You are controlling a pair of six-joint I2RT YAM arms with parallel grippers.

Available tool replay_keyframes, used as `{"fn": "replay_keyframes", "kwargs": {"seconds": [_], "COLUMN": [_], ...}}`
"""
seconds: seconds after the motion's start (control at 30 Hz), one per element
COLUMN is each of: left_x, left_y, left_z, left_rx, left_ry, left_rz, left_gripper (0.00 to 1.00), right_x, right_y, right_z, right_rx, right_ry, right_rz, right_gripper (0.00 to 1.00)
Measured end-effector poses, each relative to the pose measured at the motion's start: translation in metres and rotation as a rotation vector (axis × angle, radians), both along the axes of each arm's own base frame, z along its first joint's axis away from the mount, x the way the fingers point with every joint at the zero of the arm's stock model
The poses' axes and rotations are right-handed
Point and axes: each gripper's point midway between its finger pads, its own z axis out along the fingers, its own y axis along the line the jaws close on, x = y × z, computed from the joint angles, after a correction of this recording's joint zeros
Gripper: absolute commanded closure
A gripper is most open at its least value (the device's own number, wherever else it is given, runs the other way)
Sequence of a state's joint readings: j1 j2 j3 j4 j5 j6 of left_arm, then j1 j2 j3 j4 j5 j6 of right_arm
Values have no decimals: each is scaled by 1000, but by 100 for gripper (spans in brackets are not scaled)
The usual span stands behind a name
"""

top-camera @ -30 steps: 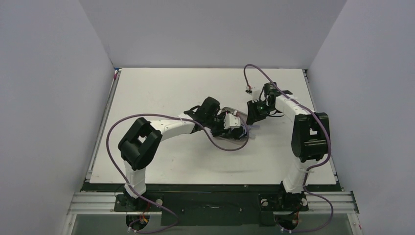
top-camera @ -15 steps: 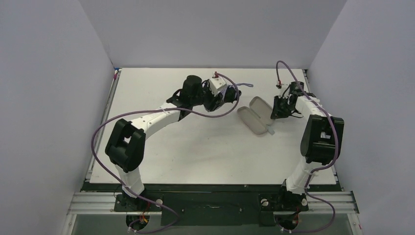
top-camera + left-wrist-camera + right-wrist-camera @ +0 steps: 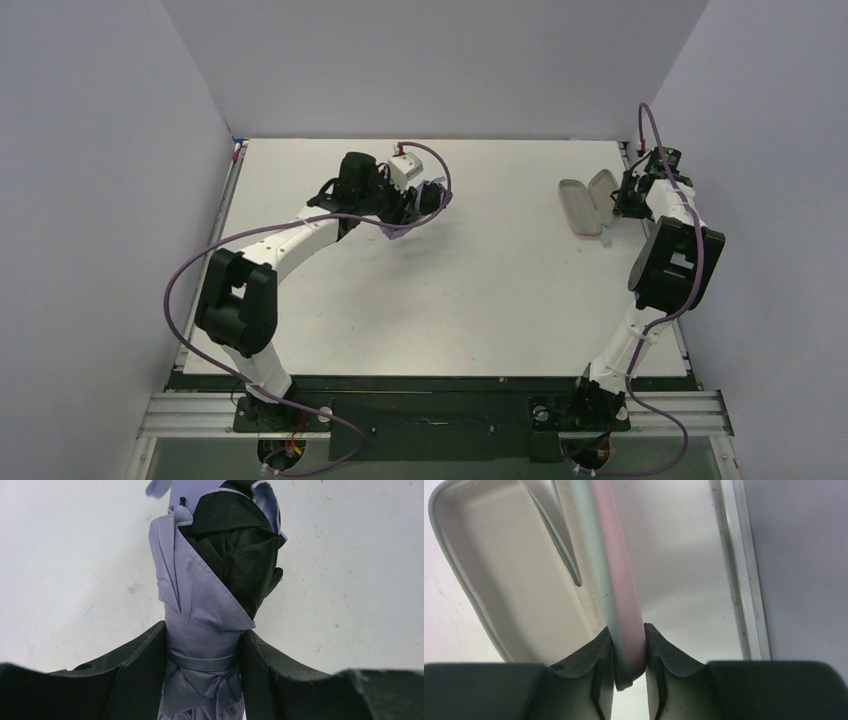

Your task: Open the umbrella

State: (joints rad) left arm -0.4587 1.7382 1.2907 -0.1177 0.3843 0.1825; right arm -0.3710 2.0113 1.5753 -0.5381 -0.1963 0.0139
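Observation:
The umbrella (image 3: 200,600) is folded, a pale lavender bundle with black underside folds showing at its tip. Its lavender strap (image 3: 202,661) is wrapped round it. My left gripper (image 3: 202,647) is shut on the bundle just at the strap, holding it above the table. From above, the left gripper (image 3: 422,197) and the umbrella (image 3: 436,190) are over the back middle-left of the table. My right gripper (image 3: 629,650) is shut on one wall of the open oval case (image 3: 514,580), near the right edge of the table.
The pale hinged case (image 3: 585,205) hangs open at the right gripper (image 3: 625,197), close to the metal rail (image 3: 744,580) along the table's right edge. Grey walls enclose the table on three sides. Purple cables loop off both arms.
The left arm has carried the umbrella from the table's middle toward the back left. The right arm has swung the open case out to the right edge. Both grips are unchanged.

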Motion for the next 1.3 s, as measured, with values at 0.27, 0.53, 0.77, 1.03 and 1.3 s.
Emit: {"fn": "replay_keyframes", "kwargs": {"seconds": [0.27,0.53,0.77,1.03,1.3], "left_x": [-14,-40,-65,-89,-106], "left_y": [22,21,38,53,46], "left_z": [-1,21,41,68,95], "left_rx": [-50,-96,-18,176,312], "left_ry": [87,68,-137,-569,-855], "left_rz": [7,-66,-148,-285,-420], "left_gripper": [100,100,100,100,100], "right_x": [9,4,-18,-59,-142], "right_y": [-3,33,116,211,330], "right_z": [3,60,170,237,203], "right_rx": [2,20,-80,-36,-74], "right_ry": [-6,-112,-360,-541,-483], "right_rz": [3,122,381,691,1249], "right_gripper": [31,30,28,24,25]}}
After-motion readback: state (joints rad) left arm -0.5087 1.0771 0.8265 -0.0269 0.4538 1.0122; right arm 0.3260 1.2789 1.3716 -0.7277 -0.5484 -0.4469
